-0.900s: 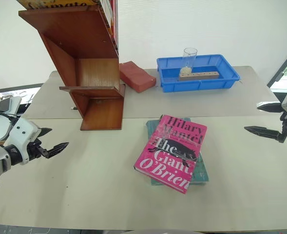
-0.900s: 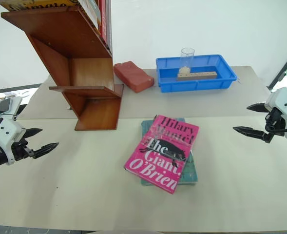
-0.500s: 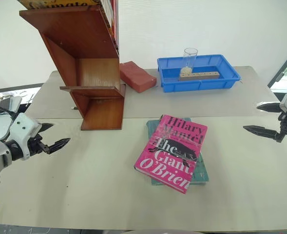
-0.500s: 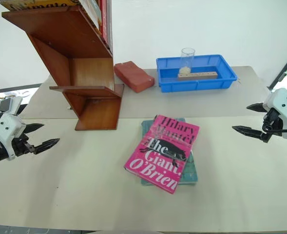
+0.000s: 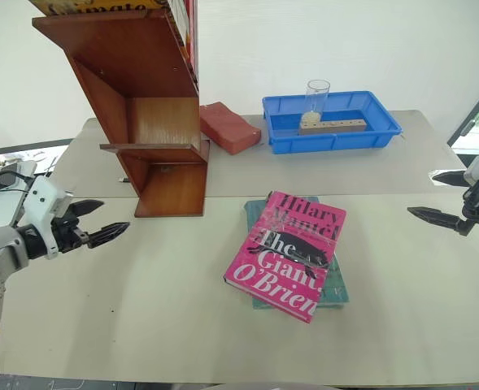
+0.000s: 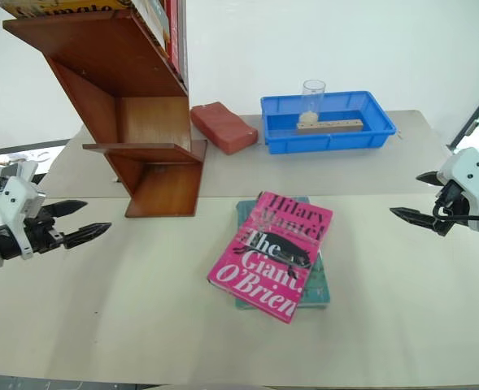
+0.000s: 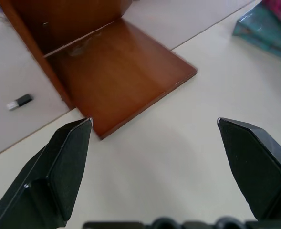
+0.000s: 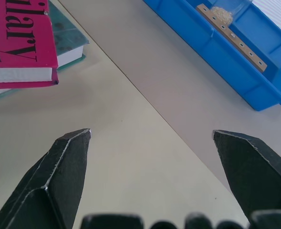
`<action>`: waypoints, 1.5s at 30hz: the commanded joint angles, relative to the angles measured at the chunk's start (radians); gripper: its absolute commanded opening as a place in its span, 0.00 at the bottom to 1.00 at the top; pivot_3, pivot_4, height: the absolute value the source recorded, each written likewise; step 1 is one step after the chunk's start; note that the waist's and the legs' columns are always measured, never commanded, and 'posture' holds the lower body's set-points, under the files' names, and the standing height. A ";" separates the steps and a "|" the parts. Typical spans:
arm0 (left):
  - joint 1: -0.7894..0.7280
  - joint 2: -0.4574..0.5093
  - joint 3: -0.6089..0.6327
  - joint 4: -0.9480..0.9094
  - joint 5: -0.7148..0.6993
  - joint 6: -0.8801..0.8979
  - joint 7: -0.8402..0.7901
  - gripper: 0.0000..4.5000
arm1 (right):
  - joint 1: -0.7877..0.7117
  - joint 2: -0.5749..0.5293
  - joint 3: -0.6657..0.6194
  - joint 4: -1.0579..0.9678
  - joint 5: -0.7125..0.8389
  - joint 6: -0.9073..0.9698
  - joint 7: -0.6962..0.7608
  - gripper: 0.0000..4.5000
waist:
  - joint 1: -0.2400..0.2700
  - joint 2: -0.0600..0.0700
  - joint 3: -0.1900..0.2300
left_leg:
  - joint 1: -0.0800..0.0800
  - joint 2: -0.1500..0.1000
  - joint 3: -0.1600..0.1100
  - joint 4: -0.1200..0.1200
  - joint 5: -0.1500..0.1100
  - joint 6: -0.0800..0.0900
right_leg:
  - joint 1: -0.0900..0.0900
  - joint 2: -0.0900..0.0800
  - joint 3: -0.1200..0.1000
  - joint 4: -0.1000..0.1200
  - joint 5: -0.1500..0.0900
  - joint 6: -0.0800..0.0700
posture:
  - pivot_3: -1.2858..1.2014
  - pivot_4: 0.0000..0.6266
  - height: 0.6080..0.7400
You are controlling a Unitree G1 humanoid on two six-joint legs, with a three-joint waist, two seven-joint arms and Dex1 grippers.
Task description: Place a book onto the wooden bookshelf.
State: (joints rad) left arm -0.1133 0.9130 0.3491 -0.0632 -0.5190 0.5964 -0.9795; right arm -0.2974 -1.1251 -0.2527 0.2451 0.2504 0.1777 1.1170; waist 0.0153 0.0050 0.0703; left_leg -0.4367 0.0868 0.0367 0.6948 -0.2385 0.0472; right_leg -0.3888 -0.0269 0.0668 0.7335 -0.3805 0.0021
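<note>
Left eye view: glossy pink book (image 5: 289,253) atop half-hidden teal book (image 5: 334,286); polished wooden bookshelf (image 5: 145,114) cropped above; left gripper (image 5: 101,223) and right gripper (image 5: 436,197) spread empty.

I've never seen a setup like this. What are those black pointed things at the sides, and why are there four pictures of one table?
They belong to a two-armed robot. Two pictures come from cameras on its head, looking down over the table; the other two come from a camera on each wrist, looking out between that arm's own jaws. The left gripper and the right gripper both stand open, holding nothing. In the middle of the table a pink book lies on top of a teal book. At the far left stands a wooden bookshelf, with a red-brown block beside it. Farther right, a blue tray holds a clear glass and a wooden strip with holes.
</note>
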 commanded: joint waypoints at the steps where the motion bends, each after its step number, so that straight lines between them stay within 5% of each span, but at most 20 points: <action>1: -0.066 -0.023 -0.053 -0.071 -0.119 0.171 -0.007 1.00 | -0.024 0.006 -0.020 -0.028 0.021 -0.002 0.001 0.88 | -0.001 0.000 0.000 | 0.000 0.000 0.000 0.000 0.000 0.000 | 0.000 0.000 0.000 0.000 0.000 0.000 | 0.52 0.24 0.22; 13: -0.368 -0.346 -0.335 0.133 -0.242 0.566 0.057 1.00 | 0.108 0.066 0.131 -0.263 -0.091 0.015 -0.064 0.00 | -0.003 -0.001 -0.001 | -0.001 -0.002 -0.004 0.000 0.002 -0.002 | 0.008 0.002 0.001 0.000 0.001 0.002 | 0.52 0.24 0.22; 23: -0.403 -0.544 -0.321 0.272 -0.250 0.624 0.137 1.00 | 0.020 0.220 0.281 -0.310 -0.132 0.053 -0.116 0.00 | -0.003 -0.001 -0.001 | 0.000 -0.003 -0.007 0.001 0.002 -0.003 | 0.011 0.003 0.001 -0.001 0.001 0.002 | 0.52 0.24 0.22; 35: -0.376 -0.667 -0.222 0.272 -0.295 0.639 0.203 1.00 | -0.089 0.346 0.395 -0.272 -0.174 0.035 -0.097 0.00 | -0.001 -0.002 0.000 | 0.005 -0.004 -0.009 0.000 0.003 -0.003 | 0.018 0.003 0.001 -0.005 0.001 0.002 | 0.52 0.24 0.22; 38: -0.338 -0.671 -0.210 0.212 -0.311 0.637 0.209 0.84 | -0.087 0.349 0.394 -0.270 -0.178 0.030 -0.094 0.00 | -0.003 -0.002 0.000 | 0.005 -0.003 -0.009 0.000 0.003 -0.003 | 0.018 0.003 0.001 -0.005 0.001 0.002 | 0.52 0.24 0.22; 45: -0.272 -0.672 -0.192 0.075 -0.352 0.611 0.217 0.17 | -0.077 0.338 0.352 -0.315 -0.150 0.040 -0.089 0.00 | -0.001 -0.002 0.000 | 0.006 -0.004 -0.009 -0.001 0.003 -0.004 | 0.020 0.003 0.001 -0.006 0.001 0.002 | 0.52 0.24 0.22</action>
State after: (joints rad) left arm -0.3782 0.2403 0.1346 0.0900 -0.8339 1.2422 -0.7517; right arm -0.3631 -0.7787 0.1412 -0.0188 0.0665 0.2247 1.0244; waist 0.0142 0.0030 0.0703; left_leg -0.4313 0.0833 0.0274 0.6940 -0.2356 0.0431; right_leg -0.3691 -0.0240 0.0677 0.7274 -0.3796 0.0042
